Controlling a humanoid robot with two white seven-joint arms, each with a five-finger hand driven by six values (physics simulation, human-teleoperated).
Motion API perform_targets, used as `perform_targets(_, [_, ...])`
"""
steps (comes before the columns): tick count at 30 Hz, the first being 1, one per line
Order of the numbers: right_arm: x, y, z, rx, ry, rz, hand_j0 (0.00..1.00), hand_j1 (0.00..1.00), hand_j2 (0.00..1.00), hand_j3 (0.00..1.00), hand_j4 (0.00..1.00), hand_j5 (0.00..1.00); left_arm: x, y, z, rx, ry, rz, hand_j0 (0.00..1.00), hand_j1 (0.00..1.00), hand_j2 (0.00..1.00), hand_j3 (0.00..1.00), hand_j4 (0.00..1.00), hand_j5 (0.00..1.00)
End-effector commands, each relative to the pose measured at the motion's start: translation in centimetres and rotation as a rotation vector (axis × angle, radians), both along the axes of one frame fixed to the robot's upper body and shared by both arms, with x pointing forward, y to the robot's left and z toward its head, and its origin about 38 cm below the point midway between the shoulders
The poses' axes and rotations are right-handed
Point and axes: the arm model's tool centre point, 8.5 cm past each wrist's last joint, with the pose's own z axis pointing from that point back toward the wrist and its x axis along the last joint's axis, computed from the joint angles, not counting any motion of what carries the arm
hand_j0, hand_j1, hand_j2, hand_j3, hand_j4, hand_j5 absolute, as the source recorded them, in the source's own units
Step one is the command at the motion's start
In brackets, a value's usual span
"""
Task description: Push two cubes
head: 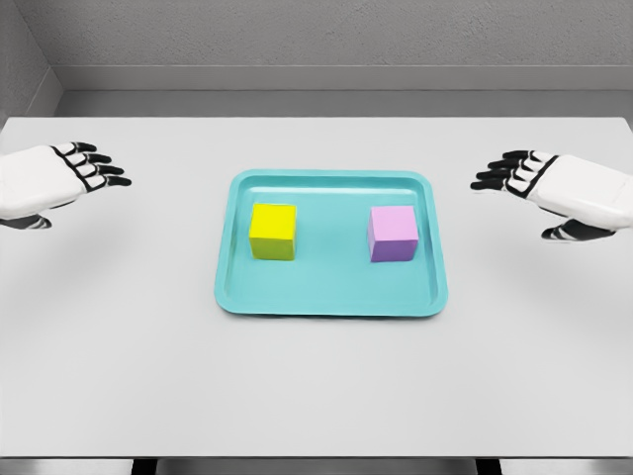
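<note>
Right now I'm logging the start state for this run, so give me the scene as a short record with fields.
surface: white table
tray: teal tray, centred on the table
yellow cube: on the tray's left half
purple cube: on the tray's right half
cubes: apart, not touching
left hand: open, left of the tray, touching nothing
right hand: open, right of the tray, touching nothing

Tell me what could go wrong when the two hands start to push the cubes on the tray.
1. Both the left hand and the right hand are outside the teal tray; a low sweep may hit its raised rim and shift the whole tray.
2. The yellow cube and the purple cube stand apart; off-centre pushes could turn them instead of sliding them.
</note>
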Motion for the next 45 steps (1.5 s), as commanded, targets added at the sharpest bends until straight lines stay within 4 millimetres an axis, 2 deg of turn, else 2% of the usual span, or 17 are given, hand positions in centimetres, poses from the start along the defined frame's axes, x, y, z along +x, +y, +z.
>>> perform_targets(1, [0.2, -0.2, -0.1, 0.004, -0.001, -0.011, 1.0, 1.0, 1.0, 1.0, 1.0, 1.0, 0.0, -0.2, -0.1, -0.001, 0.005, -0.001, 0.85, 0.85, 0.85, 0.85, 0.85, 0.85])
perform_targets(2, [0.4, -0.4, 0.1, 0.008, -0.004, -0.018, 1.0, 1.0, 1.0, 1.0, 1.0, 1.0, 0.1, -0.2, -0.4, 0.008, 0.018, 0.003, 0.73, 0.73, 0.73, 0.73, 0.73, 0.73])
perform_targets(3, [0.4, -0.4, 0.1, 0.009, -0.006, -0.018, 1.0, 1.0, 1.0, 1.0, 1.0, 1.0, 0.1, -0.3, -0.5, 0.007, 0.02, 0.002, 0.72, 0.72, 0.72, 0.72, 0.72, 0.72])
perform_targets(4, [-0.2, 0.6, -0.2, 0.06, 0.013, 0.01, 1.0, 1.0, 1.0, 1.0, 1.0, 1.0, 0.2, -1.0, -1.0, 0.0, 0.033, -0.005, 0.65, 0.65, 0.65, 0.65, 0.65, 0.65])
perform_targets(6, [0.0, 0.5, 1.0, 0.059, -0.029, 0.01, 1.0, 1.0, 1.0, 1.0, 1.0, 1.0, 0.2, -1.1, -1.3, 0.008, 0.038, -0.008, 0.65, 0.65, 0.65, 0.65, 0.65, 0.65])
perform_targets(8, [1.1, 0.2, 2.7, -0.147, 0.052, 0.011, 1.0, 1.0, 1.0, 1.0, 1.0, 1.0, 0.3, -2.2, -2.4, -0.006, 0.059, -0.021, 0.65, 0.65, 0.65, 0.65, 0.65, 0.65])
perform_targets(9, [1.2, 1.4, 1.3, -0.206, 0.13, 0.037, 1.0, 1.0, 1.0, 1.0, 1.0, 1.0, 0.3, -2.3, -2.6, -0.004, 0.064, -0.022, 0.65, 0.65, 0.65, 0.65, 0.65, 0.65])
perform_targets(11, [2.0, 2.1, 3.0, -0.231, 0.09, 0.046, 1.0, 1.0, 1.0, 1.0, 1.0, 1.0, 0.4, -3.0, -3.2, -0.019, 0.073, -0.032, 0.66, 0.66, 0.66, 0.66, 0.66, 0.66])
perform_targets(12, [2.2, 2.1, 3.0, -0.234, 0.087, 0.045, 0.97, 0.97, 0.97, 0.97, 0.97, 0.97, 0.5, -3.5, -3.4, -0.013, 0.082, -0.04, 0.66, 0.66, 0.66, 0.66, 0.66, 0.66])
perform_targets(15, [3.7, 3.8, 0.5, -0.281, 0.07, 0.04, 0.76, 0.76, 0.76, 0.76, 0.76, 0.76, 1.1, -5.4, -4.2, 0.005, 0.096, -0.079, 0.66, 0.66, 0.66, 0.66, 0.66, 0.66])
perform_targets(16, [4.2, 4.0, -0.3, -0.259, 0.087, 0.031, 0.72, 0.72, 0.72, 0.72, 0.72, 0.72, 1.3, -5.9, -4.2, -0.002, 0.095, -0.088, 0.66, 0.66, 0.66, 0.66, 0.66, 0.66])
perform_targets(20, [5.4, 5.3, -1.9, -0.203, 0.113, 0.028, 0.68, 0.68, 0.68, 0.68, 0.68, 0.68, 2.0, -7.2, -3.9, 0.0, 0.088, -0.118, 0.67, 0.67, 0.67, 0.67, 0.67, 0.67])
perform_targets(21, [5.3, 5.4, -2.2, -0.2, 0.117, 0.029, 0.6, 0.6, 0.6, 0.6, 0.6, 0.6, 2.4, -8.0, -3.8, -0.006, 0.087, -0.13, 0.67, 0.67, 0.67, 0.67, 0.67, 0.67])
perform_targets(22, [5.4, 5.2, -2.4, -0.199, 0.125, 0.022, 0.58, 0.58, 0.58, 0.58, 0.58, 0.58, 2.5, -8.1, -4.0, -0.004, 0.091, -0.132, 0.67, 0.67, 0.67, 0.67, 0.67, 0.67])
perform_targets(29, [4.5, 5.0, -4.2, -0.198, 0.166, 0.023, 0.59, 0.59, 0.59, 0.59, 0.59, 0.59, 3.6, -10.2, -4.2, -0.011, 0.093, -0.163, 0.67, 0.67, 0.67, 0.67, 0.67, 0.67])
perform_targets(41, [5.1, 5.0, -4.8, -0.143, 0.177, -0.006, 0.59, 0.59, 0.59, 0.59, 0.59, 0.59, 4.0, -12.0, -4.1, -0.004, 0.102, -0.194, 0.68, 0.68, 0.68, 0.68, 0.68, 0.68])
perform_targets(45, [5.3, 5.8, -5.3, -0.124, 0.183, 0.003, 0.59, 0.59, 0.59, 0.59, 0.59, 0.59, 4.0, -12.9, -4.2, -0.004, 0.106, -0.213, 0.68, 0.68, 0.68, 0.68, 0.68, 0.68])
